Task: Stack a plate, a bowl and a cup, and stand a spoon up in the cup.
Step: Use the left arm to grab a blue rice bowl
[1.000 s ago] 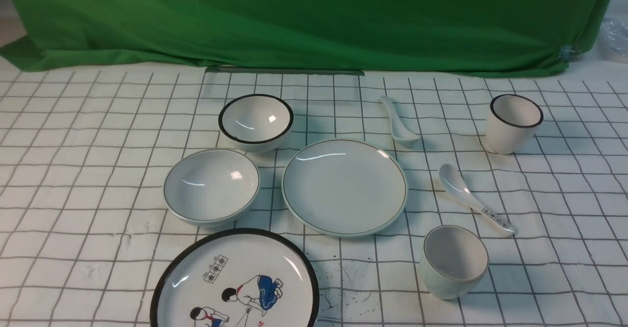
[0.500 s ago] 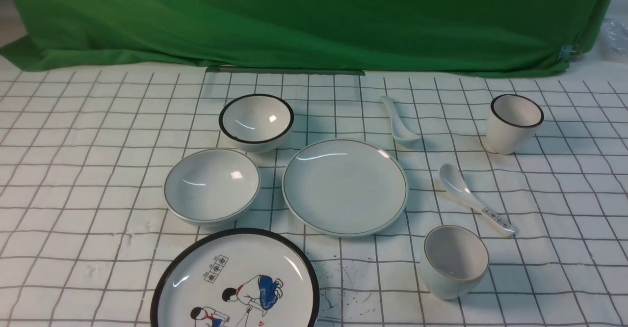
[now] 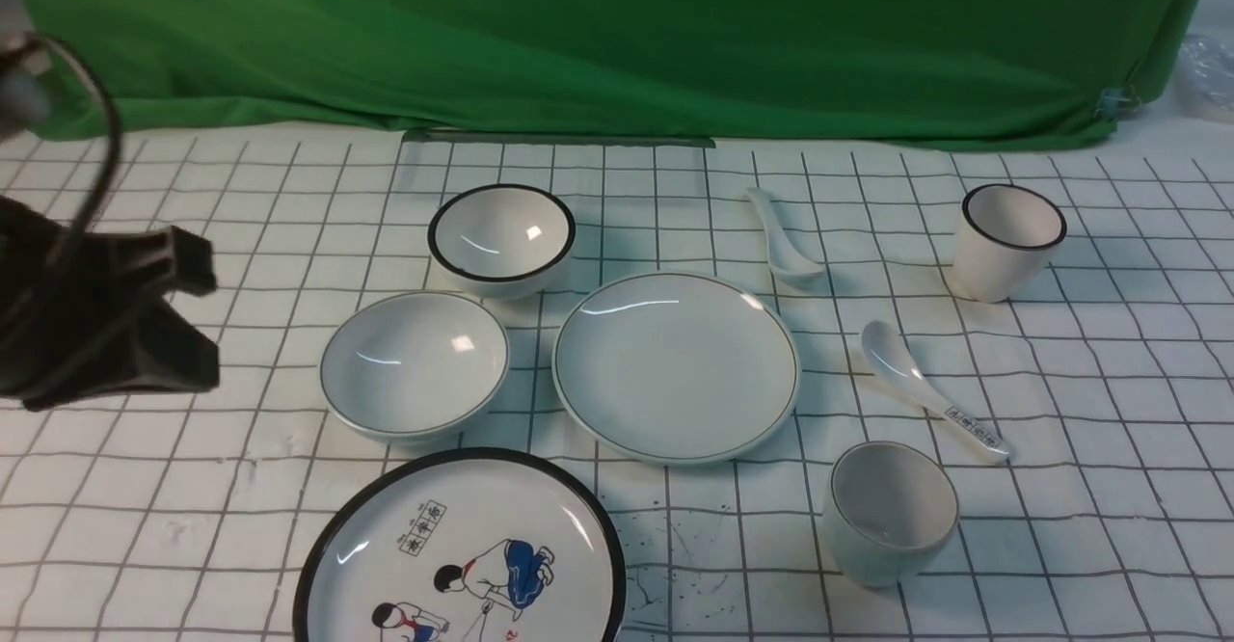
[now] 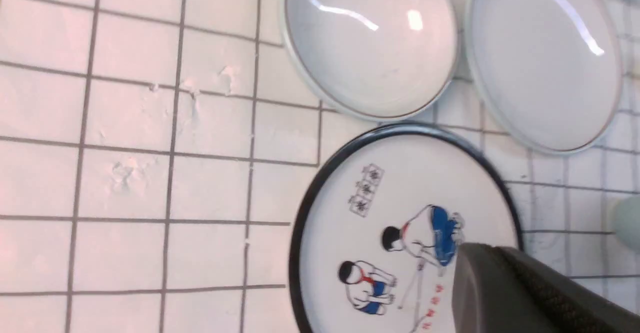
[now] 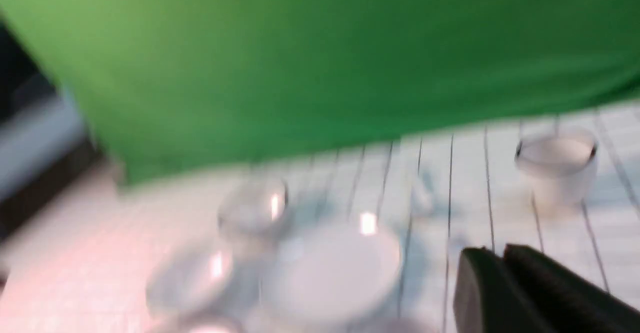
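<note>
The bowl (image 3: 415,367) is standing upright on the worktop (image 3: 1109,526), left of the plate (image 3: 677,367), and its inside shows only bright reflections. The plate is lying flat, its bare surface visible. The cup (image 3: 892,512) stands upright to the right and nearer to the camera, with its bare inside visible. The spoon (image 3: 783,237) lies on the worktop, beyond the plate and somewhat to its right.

Behind the bowl is the smaller black-rimmed bowl (image 3: 501,237), also with a bare inside. The cartoon plate (image 3: 463,555) lies just beside the bowl, on the near side. The printed spoon (image 3: 930,391) lies between the cup and the black-rimmed cup (image 3: 1007,242), which stands upright farther away. Behind all these hangs a green cloth (image 3: 617,40).

The left arm (image 4: 492,250) is left of the bowl, apart from it, and its jaws are pressed together. The right arm (image 5: 492,253) also has its jaws together.
</note>
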### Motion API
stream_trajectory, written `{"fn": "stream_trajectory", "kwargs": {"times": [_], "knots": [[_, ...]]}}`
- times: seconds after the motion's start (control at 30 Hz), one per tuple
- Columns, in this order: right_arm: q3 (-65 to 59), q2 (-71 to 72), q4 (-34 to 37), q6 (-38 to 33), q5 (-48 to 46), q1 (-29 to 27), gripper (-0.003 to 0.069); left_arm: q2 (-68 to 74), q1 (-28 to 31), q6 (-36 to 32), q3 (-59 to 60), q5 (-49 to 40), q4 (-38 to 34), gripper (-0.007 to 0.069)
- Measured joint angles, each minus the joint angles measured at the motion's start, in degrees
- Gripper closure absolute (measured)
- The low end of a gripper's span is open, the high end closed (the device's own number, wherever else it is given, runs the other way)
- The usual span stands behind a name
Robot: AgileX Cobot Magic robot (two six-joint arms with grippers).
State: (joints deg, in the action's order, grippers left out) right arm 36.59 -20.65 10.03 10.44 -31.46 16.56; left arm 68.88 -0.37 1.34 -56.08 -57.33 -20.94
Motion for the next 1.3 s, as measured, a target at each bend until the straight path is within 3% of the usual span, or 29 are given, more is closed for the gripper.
{"fn": "stream_trajectory", "kwargs": {"times": [0.17, 0.43, 0.6, 0.77, 0.93, 1.13, 1.2, 1.3], "knots": [[10.1, -16.9, -0.6, -8.1, -14.8, 4.9, 0.0606, 12.8, -5.6, 1.6, -4.8, 0.7, 3.9, 0.0626], [12.4, -29.5, -0.9, -11.5, -16.3, 5.9, 0.054, 21.8, -11.2, 5.3, -13.2, 3.9, 11.9, 0.0617], [12.4, -34.3, -0.9, -11.5, -16.2, 5.9, 0.0424, 26.3, -11.2, 6.7, -16.3, 8.9, 17.7, 0.0465], [12.4, -34.6, 0.4, -11.5, -14.5, 5.9, 0.0406, 30.7, -11.2, 8.1, -16.6, 15.9, 18.5, 0.0242], [12.4, -34.6, 1.0, -11.5, -14.0, 5.9, 0.0406, 36.2, -11.2, 15.6, -16.6, 17.9, 21.5, 0.0146], [12.4, -34.6, 1.2, -11.5, -13.9, 5.9, 0.0406, 41.3, -11.2, 17.6, -16.6, 18.0, 21.9, 0.0178], [12.4, -34.6, 1.5, -11.5, -13.9, 5.9, 0.0406, 42.3, -11.2, 17.9, -16.6, 18.0, 21.9, 0.0224], [12.4, -34.6, 1.8, -11.5, -13.9, 5.9, 0.0406, 42.7, -11.2, 17.9, -16.9, 17.7, 21.8, 0.0386]]}}
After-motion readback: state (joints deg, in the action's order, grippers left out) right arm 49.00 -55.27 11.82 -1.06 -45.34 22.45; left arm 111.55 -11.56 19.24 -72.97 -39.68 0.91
